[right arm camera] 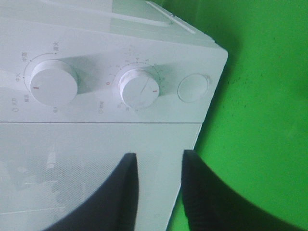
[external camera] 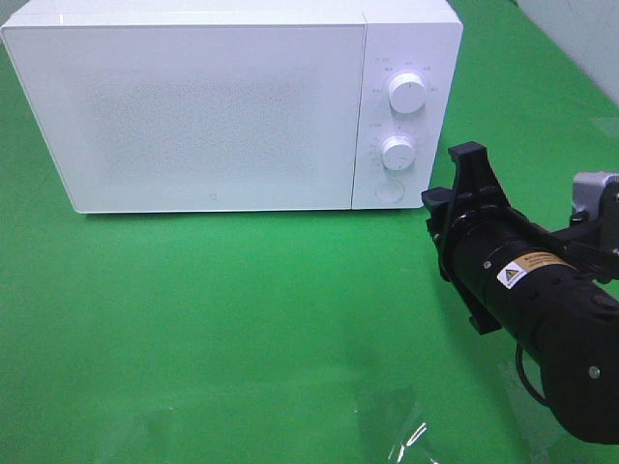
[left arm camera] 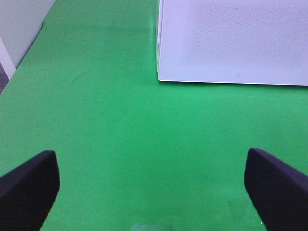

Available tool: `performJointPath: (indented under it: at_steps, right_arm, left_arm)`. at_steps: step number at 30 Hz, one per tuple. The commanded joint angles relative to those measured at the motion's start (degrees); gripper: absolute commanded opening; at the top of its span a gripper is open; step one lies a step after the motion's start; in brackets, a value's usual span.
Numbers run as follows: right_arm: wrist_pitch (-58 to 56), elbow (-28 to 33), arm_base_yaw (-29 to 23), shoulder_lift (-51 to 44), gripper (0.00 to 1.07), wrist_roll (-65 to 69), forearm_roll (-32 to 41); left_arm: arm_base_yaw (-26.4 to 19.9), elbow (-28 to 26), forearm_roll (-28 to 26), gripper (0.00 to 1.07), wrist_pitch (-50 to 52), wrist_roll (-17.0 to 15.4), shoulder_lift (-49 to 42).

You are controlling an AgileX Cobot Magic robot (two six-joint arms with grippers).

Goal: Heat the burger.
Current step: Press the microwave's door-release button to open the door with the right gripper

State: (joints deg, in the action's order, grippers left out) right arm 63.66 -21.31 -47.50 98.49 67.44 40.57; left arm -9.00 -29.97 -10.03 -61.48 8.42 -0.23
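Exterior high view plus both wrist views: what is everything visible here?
microwave: one, white, door shut, back of table
knobs: two, white, microwave's right panel, stacked
round button: one, white, below the knobs
table cloth: one, green, under everything
clear plastic piece: one, transparent, front edge of table
burger: none in view
right arm: one, black, right of microwave
left fingers: two, black, wide apart
right fingers: two, black, narrow gap, nothing between

You're in a robot test lab, not a home kitchen: white microwave (external camera: 213, 106) sits alone on a bench w/ plain green cloth (external camera: 193, 319) all round it, and a black robot arm (external camera: 542, 290) w/ warning sticker is just beside its control side.
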Motion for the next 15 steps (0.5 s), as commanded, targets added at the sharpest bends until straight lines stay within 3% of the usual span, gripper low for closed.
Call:
performJointPath:
  at_steps: [1,8,15]
  right_arm:
    - [-0.17,-0.46,-0.17,0.11,0.13,7.05,-2.64]
    - [-0.92,-0.46,-0.17,0.11,0.00,7.68,-2.75]
    - [-6.82,-0.52,-0.11,0.11,0.00,13.52,-2.75]
  left_arm:
    - [0.40,0.23,-0.34,0.97,-0.06,-0.29,-0.29]
    - [0.40,0.23,-0.34,0.97,-0.06,-0.29,-0.29]
    - [0.40,0.23,-0.34,0.97,-0.06,-0.29,-0.29]
